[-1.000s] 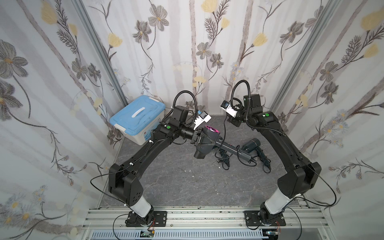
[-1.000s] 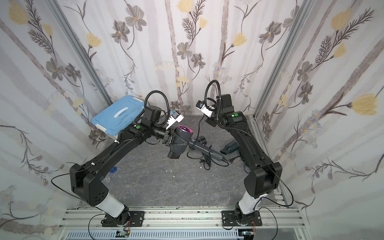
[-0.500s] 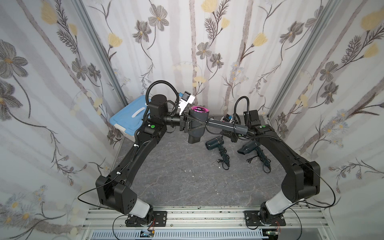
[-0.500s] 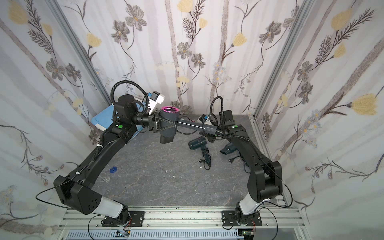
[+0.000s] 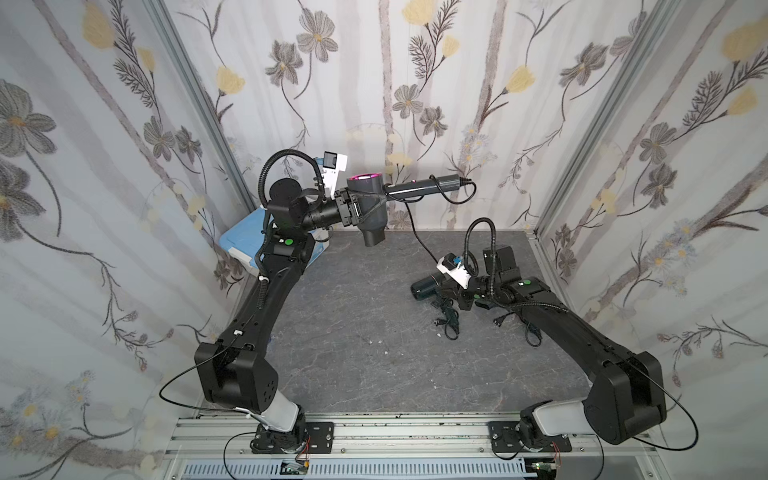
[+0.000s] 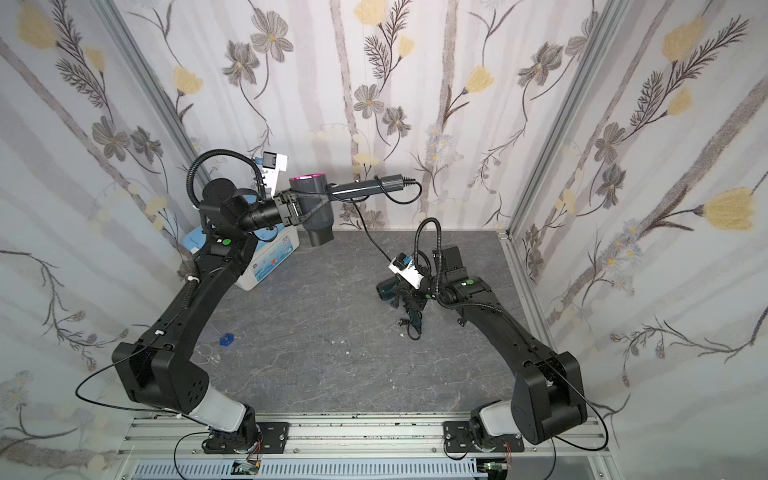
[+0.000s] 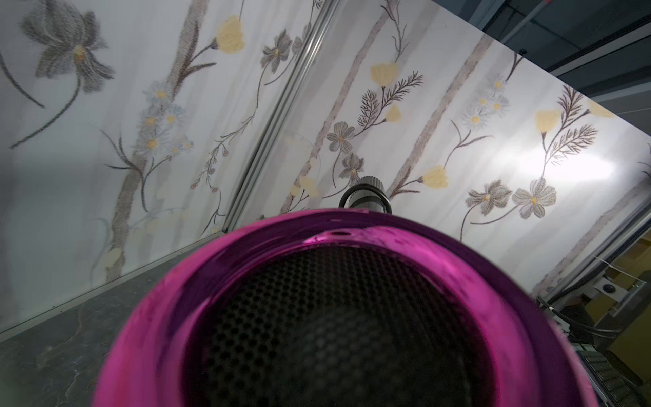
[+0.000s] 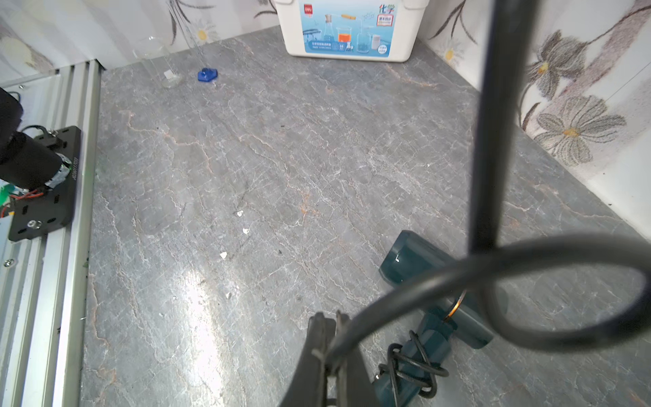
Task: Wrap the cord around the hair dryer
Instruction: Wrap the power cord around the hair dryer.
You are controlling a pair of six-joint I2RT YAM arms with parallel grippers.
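My left gripper (image 5: 360, 206) is shut on the grey hair dryer (image 5: 372, 210) and holds it high near the back wall in both top views (image 6: 316, 210). Its handle (image 5: 419, 189) points right. The left wrist view is filled by the dryer's magenta rear ring (image 7: 169, 317), and my fingers are hidden there. The black cord (image 5: 415, 233) leaves the handle's end, loops back and slants down to my right gripper (image 5: 442, 286), well above the table. In the right wrist view this gripper (image 8: 329, 338) is shut on the cord (image 8: 422, 282), which makes one loop just beyond the jaws.
A teal hair dryer (image 8: 408, 257) with its own cord wound on the handle lies right by my right gripper (image 6: 401, 291). Loose cord and plugs (image 5: 446, 324) lie beside it. A blue-lidded white box (image 5: 241, 245) stands back left, and a small blue piece (image 6: 225, 339) lies front left.
The left arm has lifted the hair dryer up and back toward the wall. The right arm has come down from high at the back but is still well above the table, pulling the cord with it.
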